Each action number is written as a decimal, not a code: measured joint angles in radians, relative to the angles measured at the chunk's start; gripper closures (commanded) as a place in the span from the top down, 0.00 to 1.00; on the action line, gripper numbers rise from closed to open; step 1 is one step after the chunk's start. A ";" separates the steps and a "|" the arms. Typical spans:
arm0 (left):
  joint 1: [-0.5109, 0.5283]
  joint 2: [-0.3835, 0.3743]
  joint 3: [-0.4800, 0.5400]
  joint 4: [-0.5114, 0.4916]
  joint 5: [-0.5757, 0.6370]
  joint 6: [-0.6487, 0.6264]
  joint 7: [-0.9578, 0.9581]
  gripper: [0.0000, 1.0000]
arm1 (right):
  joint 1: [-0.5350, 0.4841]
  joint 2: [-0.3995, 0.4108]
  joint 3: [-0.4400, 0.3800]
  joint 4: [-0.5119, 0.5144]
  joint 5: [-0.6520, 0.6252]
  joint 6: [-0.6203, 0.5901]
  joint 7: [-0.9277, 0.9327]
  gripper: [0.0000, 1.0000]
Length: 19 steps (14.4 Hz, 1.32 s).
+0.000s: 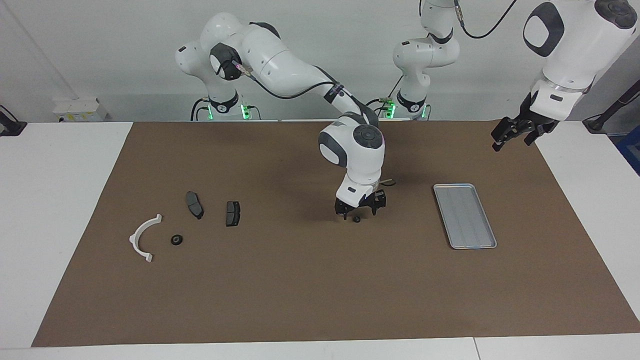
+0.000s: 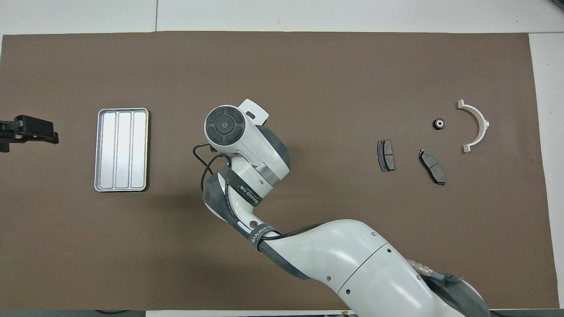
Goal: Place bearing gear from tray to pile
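A small black bearing gear (image 1: 357, 219) lies on the brown mat between the tray and the pile. My right gripper (image 1: 359, 212) hangs open just over it, low to the mat, one fingertip at each side. In the overhead view the right wrist hides this gear and the fingers. The silver tray (image 1: 465, 215) (image 2: 121, 149) holds nothing. The pile is a white half-ring (image 1: 142, 237) (image 2: 476, 125), two dark pads (image 1: 194, 204) (image 1: 232, 213) and a second bearing gear (image 1: 176, 240) (image 2: 438, 123). My left gripper (image 1: 509, 134) (image 2: 27, 131) waits open and raised over the mat's edge by the tray.
The brown mat (image 1: 300, 290) covers most of the white table. The right arm's long forearm (image 2: 317, 255) stretches over the mat's middle on the robots' side.
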 measured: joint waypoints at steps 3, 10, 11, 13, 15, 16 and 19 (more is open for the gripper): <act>0.000 0.000 -0.002 0.005 0.000 0.000 0.000 1.00 | 0.004 0.008 0.000 0.000 0.000 0.007 0.004 0.64; 0.000 -0.001 -0.002 0.022 0.000 -0.007 0.000 1.00 | 0.004 0.007 -0.002 0.004 0.000 0.020 0.007 0.00; 0.000 0.000 -0.003 0.022 0.000 -0.007 0.000 1.00 | 0.003 0.008 -0.003 0.004 0.000 0.020 0.007 0.00; 0.000 0.000 -0.005 0.022 0.000 -0.008 0.000 1.00 | -0.001 0.006 -0.010 0.006 -0.003 0.019 0.007 0.00; 0.000 0.000 -0.006 0.022 0.000 -0.007 0.001 1.00 | -0.028 -0.006 -0.018 0.014 -0.023 -0.019 -0.003 0.00; 0.000 0.000 -0.007 0.021 0.000 -0.007 0.001 1.00 | -0.052 -0.019 -0.019 0.021 -0.024 -0.050 -0.029 0.00; 0.000 0.001 -0.008 0.018 0.000 -0.005 0.003 1.00 | -0.159 -0.099 -0.014 0.041 -0.024 -0.145 -0.143 0.00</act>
